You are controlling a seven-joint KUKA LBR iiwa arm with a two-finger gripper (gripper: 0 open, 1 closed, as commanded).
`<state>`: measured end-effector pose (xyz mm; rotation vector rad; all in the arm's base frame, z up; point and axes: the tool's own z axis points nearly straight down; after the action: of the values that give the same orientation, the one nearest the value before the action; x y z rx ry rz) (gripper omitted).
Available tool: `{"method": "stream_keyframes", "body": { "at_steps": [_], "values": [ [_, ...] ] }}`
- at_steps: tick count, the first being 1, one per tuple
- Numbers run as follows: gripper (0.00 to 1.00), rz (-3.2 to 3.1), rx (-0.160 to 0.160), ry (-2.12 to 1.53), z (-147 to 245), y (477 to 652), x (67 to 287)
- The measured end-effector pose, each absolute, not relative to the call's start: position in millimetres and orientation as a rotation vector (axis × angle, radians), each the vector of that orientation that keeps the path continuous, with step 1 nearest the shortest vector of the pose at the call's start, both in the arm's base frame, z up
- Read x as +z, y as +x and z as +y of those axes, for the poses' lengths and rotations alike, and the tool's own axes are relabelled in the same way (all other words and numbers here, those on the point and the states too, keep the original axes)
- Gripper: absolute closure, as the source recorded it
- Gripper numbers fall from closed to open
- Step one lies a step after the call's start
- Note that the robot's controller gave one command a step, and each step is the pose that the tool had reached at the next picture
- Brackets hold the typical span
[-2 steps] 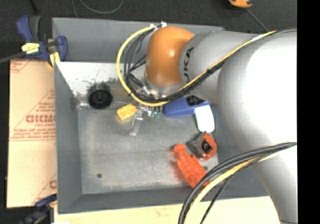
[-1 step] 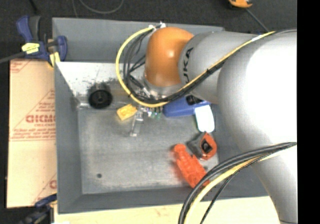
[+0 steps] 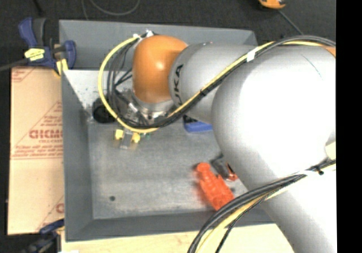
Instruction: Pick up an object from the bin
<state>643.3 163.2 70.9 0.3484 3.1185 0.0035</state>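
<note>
Your grey bin [image 3: 141, 189] has a speckled floor. The gripper [image 3: 128, 137] hangs low, its fingers a little apart and empty, with a black lump [image 3: 102, 114] just beside them, up-left.

- The bin [image 3: 147, 189] is grey metal, with a dull, faintly grainy floor and smoother walls.
- The orange lump [image 3: 213, 188] by the near right wall looks like matt, knobbly plastic.
- The blue piece [image 3: 198, 127] looks like smooth plastic (little of it shows from here).
- The arm's shell [image 3: 271, 110] is smooth silver-grey with a soft sheen, and its orange cover [image 3: 154, 71] is glossy.
</note>
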Motion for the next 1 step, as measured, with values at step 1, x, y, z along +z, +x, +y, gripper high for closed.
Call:
{"method": "stream_keyframes", "body": {
  "at_steps": [1],
  "values": [
    [1.00, 3.118, 0.002, 0.347, 163.1, 643.3, 70.9]
  ]
}}
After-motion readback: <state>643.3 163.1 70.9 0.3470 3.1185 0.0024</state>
